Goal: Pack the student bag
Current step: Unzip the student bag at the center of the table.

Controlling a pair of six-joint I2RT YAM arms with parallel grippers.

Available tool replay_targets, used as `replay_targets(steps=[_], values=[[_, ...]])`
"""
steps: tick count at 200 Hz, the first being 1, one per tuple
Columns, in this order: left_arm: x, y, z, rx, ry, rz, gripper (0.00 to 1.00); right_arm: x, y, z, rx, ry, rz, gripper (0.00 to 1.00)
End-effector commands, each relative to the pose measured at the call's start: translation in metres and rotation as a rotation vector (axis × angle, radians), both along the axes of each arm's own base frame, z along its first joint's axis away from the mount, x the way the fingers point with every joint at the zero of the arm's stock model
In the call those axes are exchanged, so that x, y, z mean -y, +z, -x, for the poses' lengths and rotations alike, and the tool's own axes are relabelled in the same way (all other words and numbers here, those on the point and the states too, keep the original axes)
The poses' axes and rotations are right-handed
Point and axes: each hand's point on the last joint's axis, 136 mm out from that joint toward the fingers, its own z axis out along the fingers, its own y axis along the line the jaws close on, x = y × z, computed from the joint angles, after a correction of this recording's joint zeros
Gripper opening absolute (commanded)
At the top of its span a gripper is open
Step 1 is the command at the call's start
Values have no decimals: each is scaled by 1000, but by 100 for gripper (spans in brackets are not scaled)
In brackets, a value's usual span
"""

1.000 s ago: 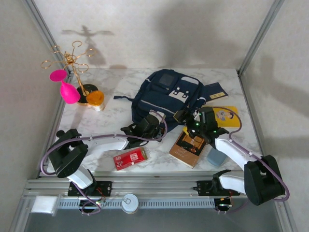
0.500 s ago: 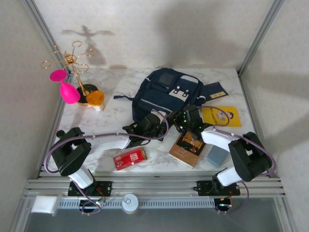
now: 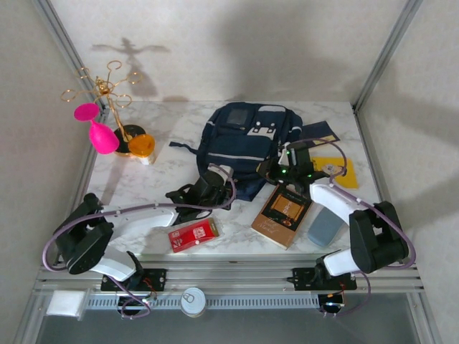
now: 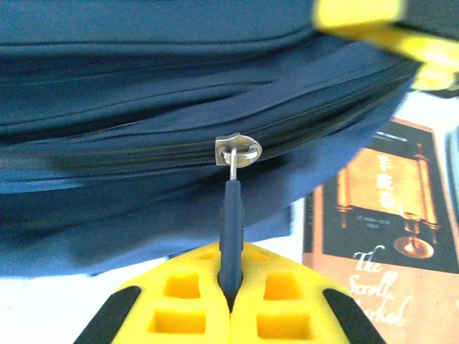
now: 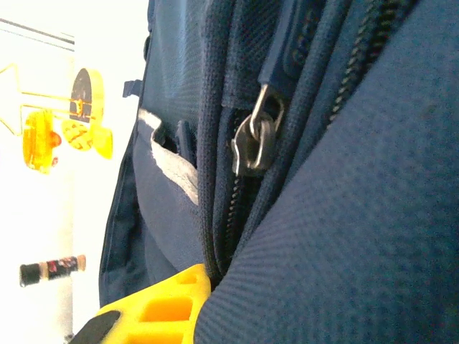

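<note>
The left pincer (image 4: pixel 229 290) is clamped shut on the blue pull tab (image 4: pixel 231 215) of a zip. The tab runs straight up from between its yellow fingers to the metal slider (image 4: pixel 238 149), which sits on a dark zip line across the student bag (image 3: pixel 240 140). The tab looks taut, so this hold is probably meant to draw the slider along and open the bag for packing.

The bag lies flat on the marble worktop (image 3: pixel 179 172), directly ahead of the left pincer, with its near edge almost over the fingers.

The right pincer (image 3: pixel 272 170) is pressed against the bag's side, to the right of the left one. In the right wrist view, one yellow finger (image 5: pixel 154 308) shows low down, with navy fabric bulging over where the other would be. It has most likely pinched the cloth. A second slider (image 5: pixel 254 140) hangs just above that finger. This pincer is most likely there to brace the bag, so that it does not slide when the zip is pulled.

A brown book (image 3: pixel 283 210) lies just behind the right pincer, and a yellow book (image 3: pixel 341 172) lies off to its right. A red box (image 3: pixel 192 235) lies behind the left pincer. All three are outside the bag and look like things waiting to go in.
</note>
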Motion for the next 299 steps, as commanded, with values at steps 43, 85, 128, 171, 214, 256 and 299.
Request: replay_targets(steps=[43, 85, 128, 171, 214, 256, 299], values=[[-19, -10, -9, -71, 55, 47, 0, 22, 25, -35, 103, 11, 53, 46], [2, 3, -13, -64, 7, 122, 0, 49, 7, -10, -32, -175, 88, 86], [13, -1, -10, -71, -22, 132, 0, 20, -1, 37, -120, -229, -38, 99], [23, 0, -5, -69, -50, 134, 0, -31, 6, 48, -144, -246, -151, 99], [27, 4, -3, -69, -64, 134, 0, -38, -4, 8, -88, -323, -76, 91], [26, 9, -2, -55, -63, 136, 0, -46, -9, -13, -40, -297, -18, 65], [22, 16, 0, -40, -62, 132, 0, -32, -15, -19, -6, -249, 72, 33]])
